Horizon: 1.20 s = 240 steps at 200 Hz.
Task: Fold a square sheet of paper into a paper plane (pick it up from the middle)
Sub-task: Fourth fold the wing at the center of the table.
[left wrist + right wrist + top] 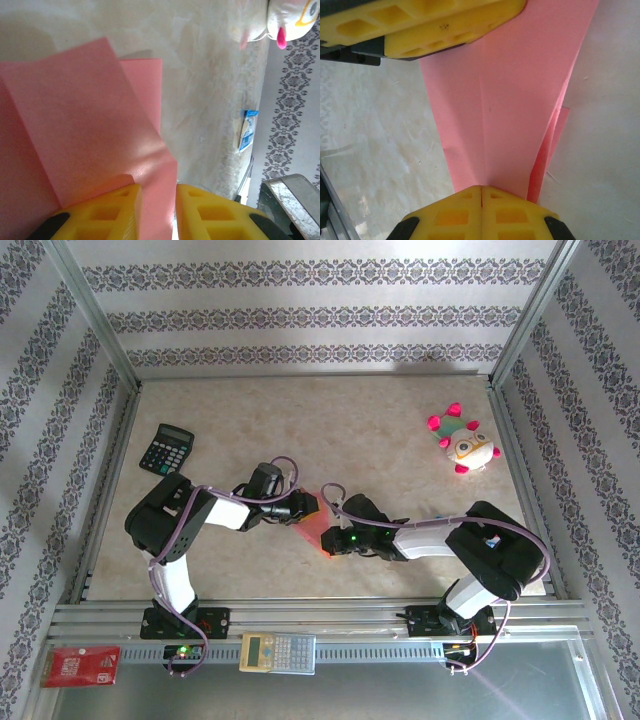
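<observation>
Your right gripper (482, 190) pinched the folded pink paper (520, 90) at its 5 o'clock end, jaws pressed together. Mid-table, your left gripper (156, 202) straddled its 11 o'clock edge, jaws slightly apart; grip unclear.

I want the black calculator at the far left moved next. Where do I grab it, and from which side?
Grip the black calculator across its shorter width, near the middle, coming straight down from above. It lies flat and slightly skewed on the table, so turn the wrist to match its long edges; nothing crowds either side.
</observation>
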Available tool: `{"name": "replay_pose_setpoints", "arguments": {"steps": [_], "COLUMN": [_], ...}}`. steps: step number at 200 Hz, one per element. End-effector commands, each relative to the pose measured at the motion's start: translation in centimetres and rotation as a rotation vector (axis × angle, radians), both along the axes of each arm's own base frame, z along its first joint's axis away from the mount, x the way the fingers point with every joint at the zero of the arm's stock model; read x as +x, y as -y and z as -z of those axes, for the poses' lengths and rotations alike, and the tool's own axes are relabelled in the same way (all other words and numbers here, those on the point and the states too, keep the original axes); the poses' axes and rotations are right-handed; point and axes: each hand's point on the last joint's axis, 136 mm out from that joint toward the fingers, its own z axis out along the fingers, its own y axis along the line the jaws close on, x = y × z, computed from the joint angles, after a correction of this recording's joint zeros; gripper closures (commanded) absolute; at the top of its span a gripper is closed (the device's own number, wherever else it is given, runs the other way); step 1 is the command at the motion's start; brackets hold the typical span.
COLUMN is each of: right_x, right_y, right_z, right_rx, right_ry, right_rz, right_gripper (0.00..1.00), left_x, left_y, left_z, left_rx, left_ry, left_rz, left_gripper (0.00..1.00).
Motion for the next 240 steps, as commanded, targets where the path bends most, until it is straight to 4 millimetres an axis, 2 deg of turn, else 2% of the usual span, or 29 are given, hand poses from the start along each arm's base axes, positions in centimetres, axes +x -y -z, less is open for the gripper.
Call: {"name": "replay_pose_setpoints", "arguments": {"steps": [1,36,59,74,106,140,195,240], "right_x": [-2.5,-2.5,-2.4,-2.4,-2.4,-2.4,-2.6,-3.5], "right_y": [3.7,3.8,3.8,3.7,3.7,3.8,4.1,5.1], "right_z": [4.2,4.4,4.4,4.4,4.5,4.5,4.8,5.8], "right_rx": [-0.157,-0.161,-0.159,-0.159,-0.160,-0.165,-0.182,-0.231], "right_ry": [-0.116,-0.119,-0.117,-0.116,-0.115,-0.114,-0.131,-0.179], "right_rz": [0.031,0.037,0.039,0.036,0.037,0.037,0.042,0.047], "right_gripper": [1.00,1.00,1.00,1.00,1.00,1.00,1.00,1.00], "left_x": [-0.4,-0.5,-1.9,-2.8,-4.3,-5.6,-6.6,-5.6], "left_y": [-2.5,-2.4,-1.6,-0.7,0.9,2.3,1.4,0.2], "left_z": [1.6,-1.8,-2.5,-2.6,-1.8,-0.8,2.0,3.0], "left_rx": [0.147,0.130,0.109,0.095,0.059,0.058,0.135,0.193], "left_ry": [-0.045,0.013,0.002,-0.011,-0.065,-0.096,-0.145,-0.132], "left_rz": [-0.047,-0.049,-0.034,-0.015,0.010,0.039,0.030,0.012], "left_gripper": [0.71,0.68,0.69,0.76,0.91,0.94,0.95,0.95]}}
